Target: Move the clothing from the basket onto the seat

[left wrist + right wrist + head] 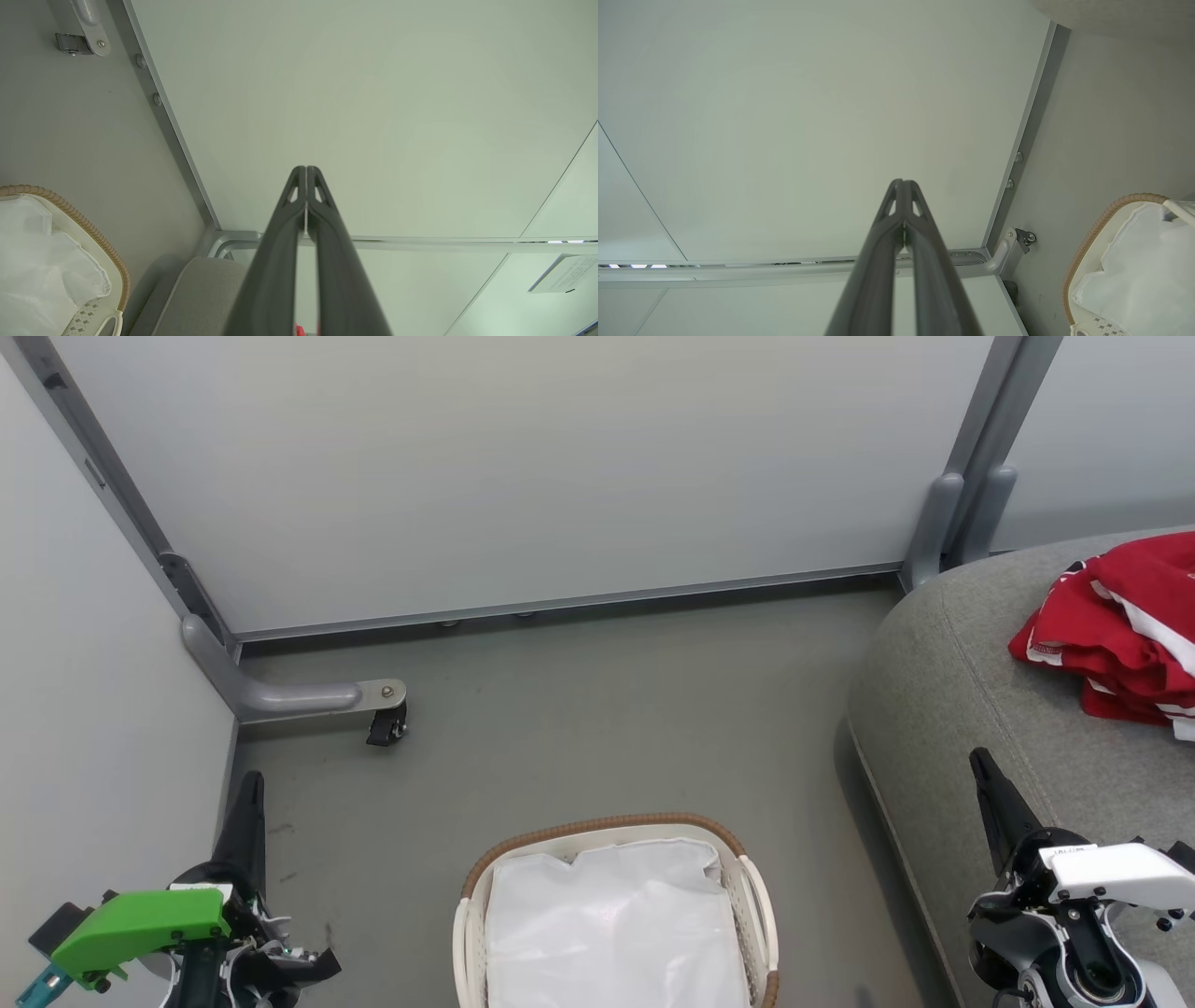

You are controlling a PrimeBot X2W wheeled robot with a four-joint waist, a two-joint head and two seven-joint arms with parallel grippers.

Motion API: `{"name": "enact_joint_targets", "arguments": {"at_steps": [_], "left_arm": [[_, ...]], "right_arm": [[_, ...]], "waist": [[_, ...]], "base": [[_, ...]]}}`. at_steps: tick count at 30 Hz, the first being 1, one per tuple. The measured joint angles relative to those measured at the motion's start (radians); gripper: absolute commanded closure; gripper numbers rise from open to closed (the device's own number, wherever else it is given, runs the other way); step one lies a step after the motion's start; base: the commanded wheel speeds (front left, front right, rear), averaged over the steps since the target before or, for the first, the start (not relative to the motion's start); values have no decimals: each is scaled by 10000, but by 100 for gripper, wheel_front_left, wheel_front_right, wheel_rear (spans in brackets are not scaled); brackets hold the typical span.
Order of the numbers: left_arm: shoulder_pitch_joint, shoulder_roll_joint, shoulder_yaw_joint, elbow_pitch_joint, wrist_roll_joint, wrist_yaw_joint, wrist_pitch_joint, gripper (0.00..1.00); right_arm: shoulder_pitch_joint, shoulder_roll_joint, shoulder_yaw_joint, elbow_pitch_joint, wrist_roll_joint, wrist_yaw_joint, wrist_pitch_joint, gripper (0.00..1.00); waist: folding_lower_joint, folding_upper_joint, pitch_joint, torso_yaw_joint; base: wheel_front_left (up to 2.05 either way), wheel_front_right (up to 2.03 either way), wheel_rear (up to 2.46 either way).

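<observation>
red with white trim: the clothing (pixel 1120 625) lies in a crumpled heap on the seat (pixel 943 709), at the right edge of the head view. you will find it well apart from the basket (pixel 607 825).

basket: stands on the grey floor (pixel 579 709), low centre in the head view, just beside the seat's rounded edge. woven brown rim faces the far partition. inside it you see a white liner sheet (pixel 616 924), lying loose and creased across the bottom.

left jaws: pressed together, tips touching, gripping nothing. they point up the head view at lower left, near the side wall panel (pixel 84 709), over bare floor.

right jaws: also pressed together, gripping nothing. lower right of the head view, over the front part of the seat, near the clothing but apart from it.

both wrist views look along the closed-up jaws toward the pale partition panel (pixel 523 476), with the basket at one lower corner of each.

background: a grey partition foot with a small black caster (pixel 386 723) sits on the floor at left, well apart from the basket.
</observation>
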Motion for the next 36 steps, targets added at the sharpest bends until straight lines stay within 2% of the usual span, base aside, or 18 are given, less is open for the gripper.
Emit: {"name": "enact_joint_targets", "arguments": {"at_steps": [36], "left_arm": [[0,0,0,-2,0,0,0,100]], "right_arm": [[0,0,0,0,0,0,0,100]], "waist": [[0,0,0,0]], "base": [[0,0,0]]}}
